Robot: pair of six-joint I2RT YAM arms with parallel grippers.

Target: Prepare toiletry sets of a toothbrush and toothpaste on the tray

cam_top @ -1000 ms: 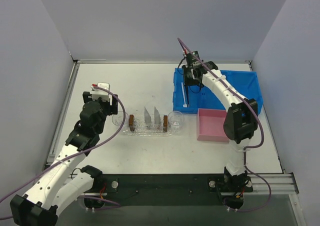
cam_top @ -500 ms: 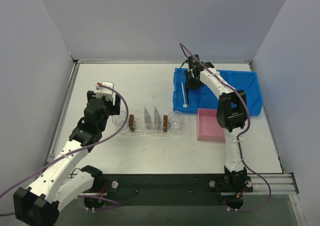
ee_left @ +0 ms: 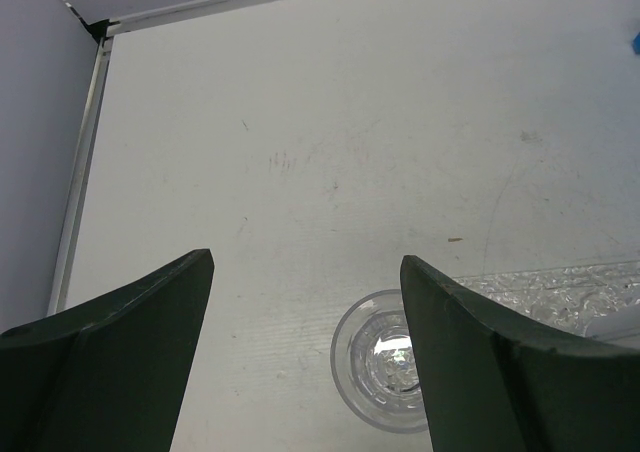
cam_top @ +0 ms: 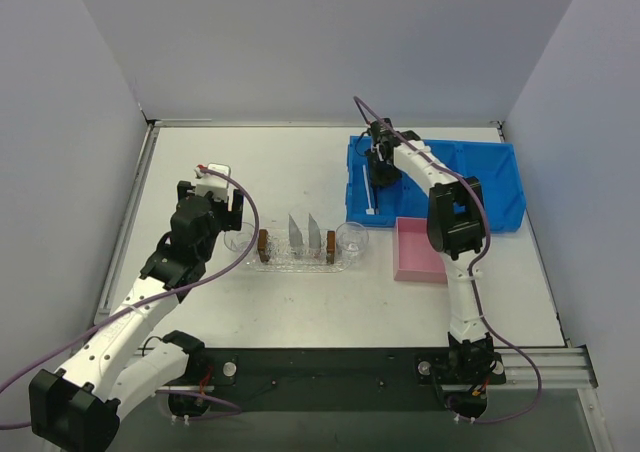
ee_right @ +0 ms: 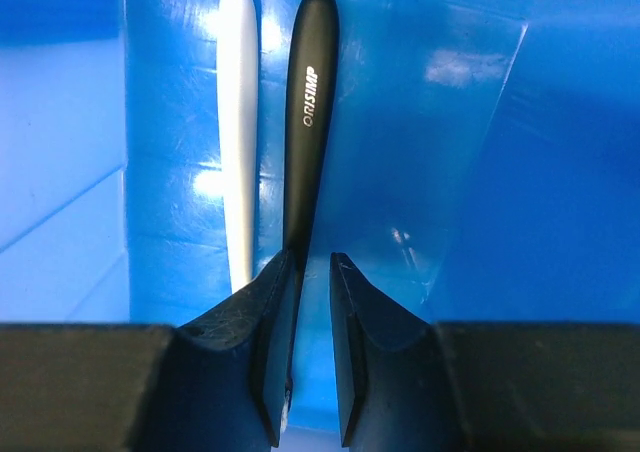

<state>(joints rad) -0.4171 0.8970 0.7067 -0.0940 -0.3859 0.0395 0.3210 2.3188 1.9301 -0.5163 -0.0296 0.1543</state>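
Note:
The clear rectangular tray [cam_top: 300, 260] lies mid-table, with two silvery toothpaste tubes [cam_top: 306, 230] standing on it. The black toothbrush [ee_right: 308, 102] and the white toothbrush [ee_right: 238, 122] lie side by side in the blue bin [cam_top: 490, 182]. My right gripper [ee_right: 312, 260] is down in the bin, its jaws narrowed to a slim gap. The black toothbrush's thin end runs in against the left finger, and blue floor shows beside it. Whether it is pinched does not show. The white toothbrush [cam_top: 371, 197] shows in the top view. My left gripper [ee_left: 305, 262] hangs wide open over a clear cup [ee_left: 385, 372].
Two small brown blocks [cam_top: 263, 242] and a second clear cup [cam_top: 351, 237] sit along the tray. A pink rectangular box [cam_top: 422, 249] lies just in front of the blue bin. Grey walls close in the table on the left, back and right.
The right arm folded in closer over the bin and its jaws narrowed around the black toothbrush's thin end. The left arm shifted slightly toward the tray, still open.

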